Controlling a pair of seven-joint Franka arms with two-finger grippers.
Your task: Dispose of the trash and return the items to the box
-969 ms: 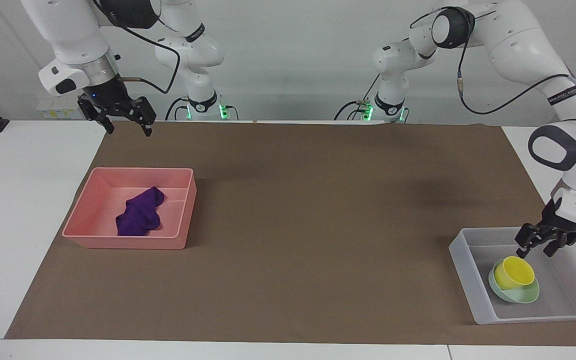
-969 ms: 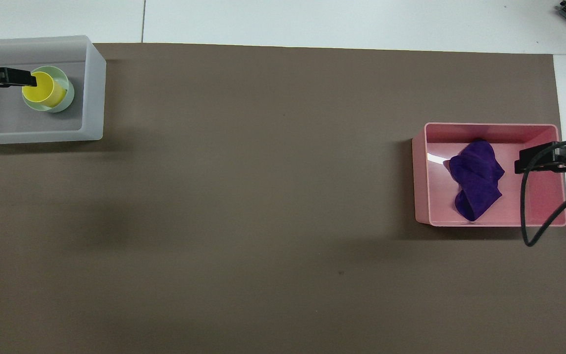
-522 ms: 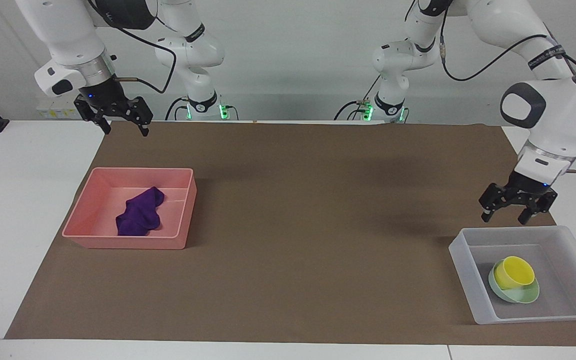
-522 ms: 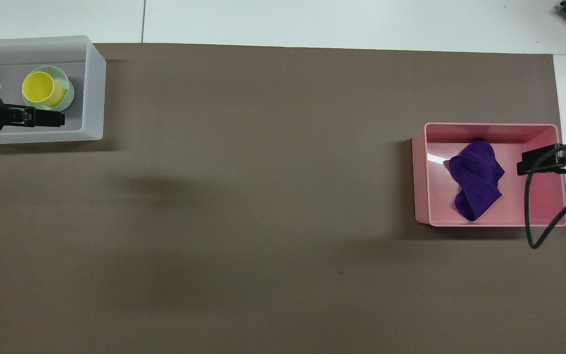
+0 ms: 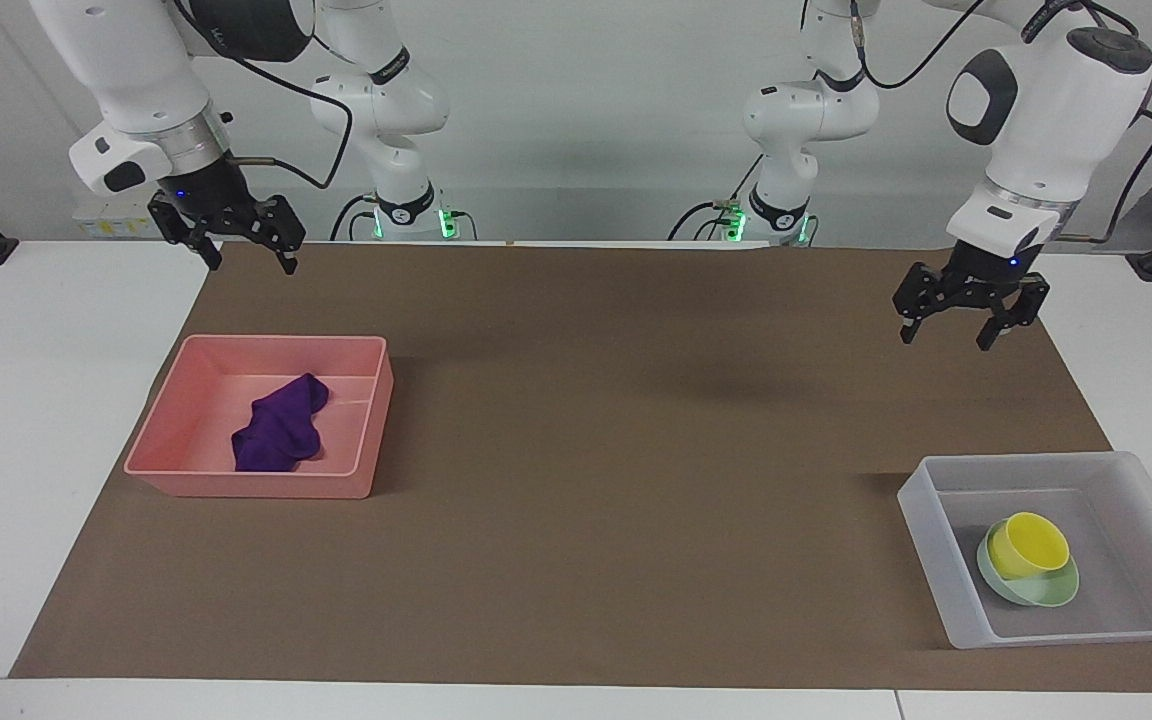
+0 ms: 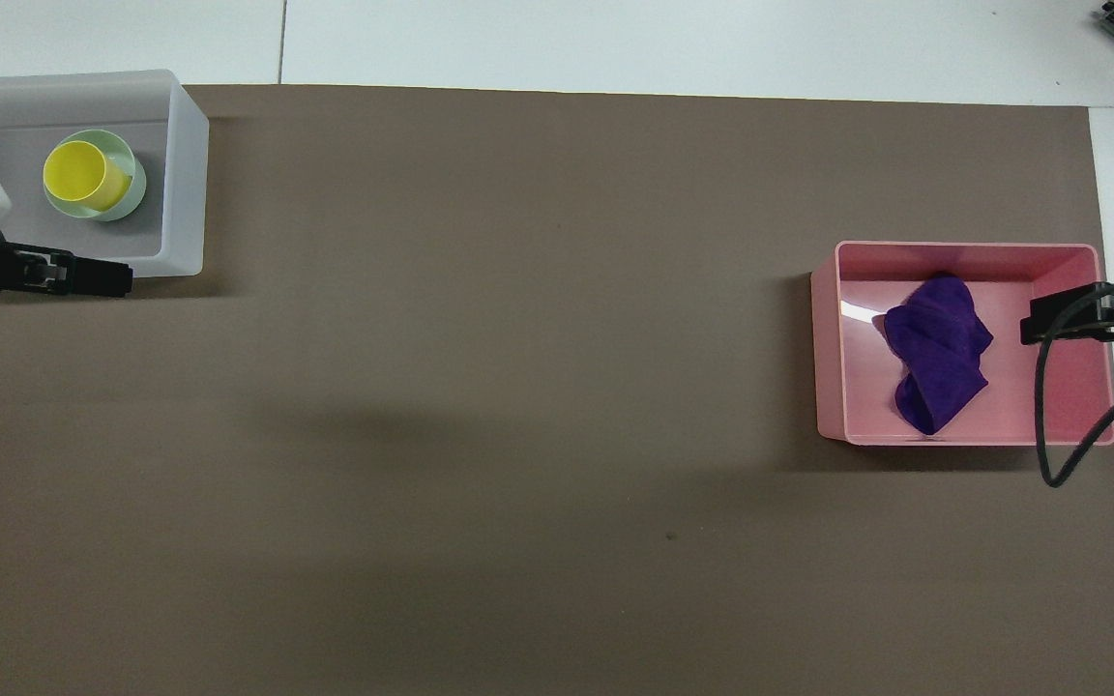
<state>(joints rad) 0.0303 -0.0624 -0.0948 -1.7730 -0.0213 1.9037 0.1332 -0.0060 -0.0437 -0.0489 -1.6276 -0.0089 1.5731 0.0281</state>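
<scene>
A: What hangs over the surface (image 5: 46, 400)?

B: Two raised hands. The right hand (image 5: 247, 252) hangs high over the pink bin, fingers spread, gripping nothing. The left hand (image 5: 956, 326) is up over the mat at the left arm's end, fingers likewise spread and empty.

A: And what stands on it?

B: First the pink bin (image 5: 174, 465), toward the right arm's end. The crumpled purple rag (image 5: 278, 428) lies inside it on the floor.

A: And the cup and bowl?

B: Farthest from the robots, at the left arm's end, stands the translucent whitish box (image 5: 921, 500). The mint-green bowl (image 5: 1041, 592) rests in it, tilted, with the yellow cup (image 5: 1026, 545) sitting in the bowl.
</scene>
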